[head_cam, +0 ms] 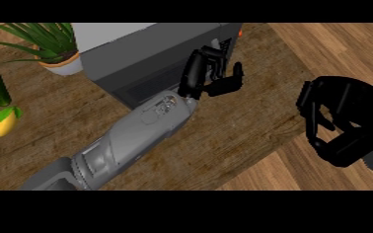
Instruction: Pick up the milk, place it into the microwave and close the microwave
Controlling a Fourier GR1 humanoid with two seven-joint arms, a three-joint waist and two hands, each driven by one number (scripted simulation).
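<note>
Far-left edge of the counter (65,108): a yellow object (6,121), cut off by the frame, lies well apart from the work; you can leave it out of your reckoning.
Potted plant (55,49): stands just beside the microwave (146,59), at its left end, leaves spread over the wood. A wide swing of the elbow on withdrawal could brush it.
Left forearm (131,133): runs up from the lower left, slanting across the counter toward the appliance.
Microwave: dark grey box with a lighter top, seen steeply from above. You cannot tell from here whether its door is fully shut.
Milk: nowhere in view. It may be inside the microwave or hidden by the arm; count nothing as done until you know.
Left hand (206,76): at the microwave's right front corner, fingers relaxed and slightly bent, thumb spread toward the right, holding nothing. Whether it touches the front face cannot be made out.
Right hand (335,123): rests at the right edge, fingers curled toward the thumb, empty, well apart from the microwave.
Risk: if the door is only ajar, a push so near the corner could slide the whole box toward the plant instead of latching it. Fingers could also catch the control panel (227,42) at that end. If the milk sits too close to the opening, the door would stop against it.
</note>
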